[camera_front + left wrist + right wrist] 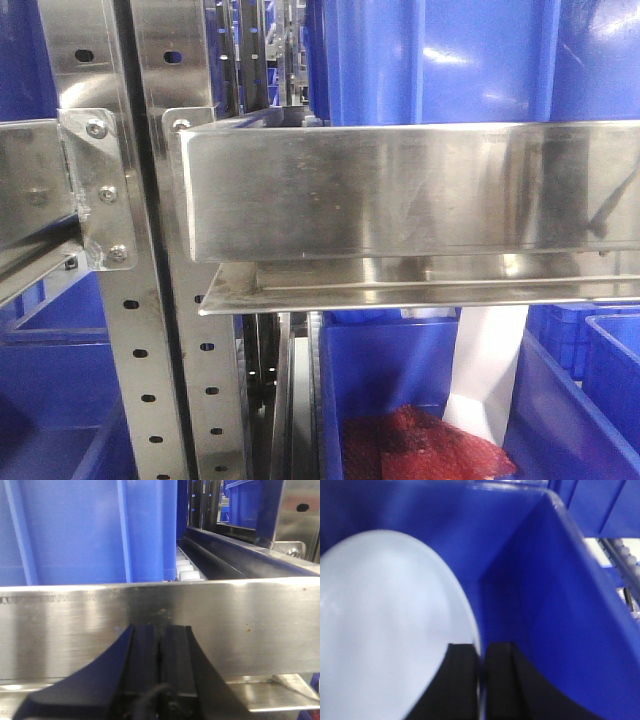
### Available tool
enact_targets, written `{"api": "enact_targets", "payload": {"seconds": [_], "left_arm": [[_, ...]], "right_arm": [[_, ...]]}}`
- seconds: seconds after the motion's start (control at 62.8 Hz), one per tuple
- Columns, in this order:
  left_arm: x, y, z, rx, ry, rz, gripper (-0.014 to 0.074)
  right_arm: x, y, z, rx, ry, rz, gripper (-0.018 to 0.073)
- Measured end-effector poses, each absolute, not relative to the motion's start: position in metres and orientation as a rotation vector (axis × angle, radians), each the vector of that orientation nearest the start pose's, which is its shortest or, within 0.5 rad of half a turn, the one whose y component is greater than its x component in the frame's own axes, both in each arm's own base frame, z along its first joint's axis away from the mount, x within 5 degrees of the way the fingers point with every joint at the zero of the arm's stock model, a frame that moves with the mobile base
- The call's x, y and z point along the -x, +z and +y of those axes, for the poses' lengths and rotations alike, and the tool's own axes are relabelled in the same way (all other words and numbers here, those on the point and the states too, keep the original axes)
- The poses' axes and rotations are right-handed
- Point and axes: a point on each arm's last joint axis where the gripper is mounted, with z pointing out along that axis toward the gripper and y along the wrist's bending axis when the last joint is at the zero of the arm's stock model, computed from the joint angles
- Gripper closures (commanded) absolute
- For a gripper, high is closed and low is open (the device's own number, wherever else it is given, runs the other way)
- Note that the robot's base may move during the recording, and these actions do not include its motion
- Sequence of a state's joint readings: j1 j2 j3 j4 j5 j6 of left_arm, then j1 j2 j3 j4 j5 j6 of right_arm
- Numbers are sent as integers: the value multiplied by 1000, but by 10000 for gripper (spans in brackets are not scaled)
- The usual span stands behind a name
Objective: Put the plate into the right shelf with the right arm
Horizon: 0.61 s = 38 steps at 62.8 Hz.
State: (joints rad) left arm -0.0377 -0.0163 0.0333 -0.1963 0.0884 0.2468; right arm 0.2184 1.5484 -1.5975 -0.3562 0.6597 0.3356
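Inside, right hand [481,680] pinches plate [385,630] rim near bin wall [540,605].

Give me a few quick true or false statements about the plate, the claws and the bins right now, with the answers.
1. The right claw grips the plate by its rim. True.
2. The plate is inside a blue bin. True.
3. The left claw holds a cup. False: it is shut and empty, facing a steel rail.
4. The plate is red. False: it is white.
5. Something red lies in a lower bin. True.
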Motion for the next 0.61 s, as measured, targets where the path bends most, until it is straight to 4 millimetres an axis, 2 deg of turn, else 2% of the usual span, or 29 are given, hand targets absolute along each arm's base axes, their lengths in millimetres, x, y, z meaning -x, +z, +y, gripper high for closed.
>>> {"api": "enact_targets", "payload": {"seconds": [0.08,0.127,0.255,0.398,0.605], "left_arm": [[-56,195,-4,-84,-3,1585,643],[-56,195,-4,-84,-3,1585,643],[-56,195,-4,-84,-3,1585,643],[-56,195,-4,-84,-3,1585,643],[-56,195,-4,-84,-3,1585,643]], "right_arm": [[-352,423,58,39,-54,2043,-22],[-351,425,58,36,-54,2039,-75],[-346,433,56,26,-54,2033,-48],[-329,448,53,2,-25,2013,36],[-280,480,46,-28,53,1931,348]]}}
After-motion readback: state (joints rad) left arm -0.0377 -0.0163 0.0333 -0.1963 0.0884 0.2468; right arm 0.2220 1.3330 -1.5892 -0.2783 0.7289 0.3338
